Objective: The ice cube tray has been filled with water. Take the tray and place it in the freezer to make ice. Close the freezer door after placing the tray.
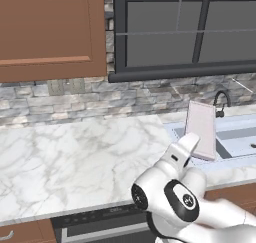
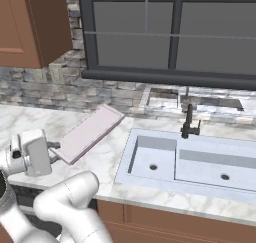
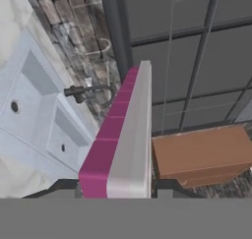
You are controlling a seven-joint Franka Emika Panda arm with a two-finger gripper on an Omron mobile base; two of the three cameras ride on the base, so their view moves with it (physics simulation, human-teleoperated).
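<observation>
Nearest, the white arm's pincer (image 2: 54, 152) is closed on the near short end of the flat pale pink-lilac rectangular ice cube tray (image 2: 89, 132), the dark finger tips (image 3: 66, 186) pressing either side of its thin rim. The tray is lifted off the white marble countertop (image 1: 75, 157) and tilted, with its far end higher than the gripped end. In the hand view it runs edge-on away from the fingers. Gripping by one end probably leaves the rest of the tray free to slide onto a shelf, though with water inside that slant looks risky to me.

Just beyond the tray lies the pale double-basin sink (image 2: 200, 162) with its dark curved tap (image 2: 188, 121), which suggests the tray was filled there. Behind them a grey stone backsplash (image 1: 60, 99) rises to a dark-framed window (image 2: 175, 32) and a brown wooden wall cabinet (image 1: 50, 29). I judge the carry to the freezer is still to come.
</observation>
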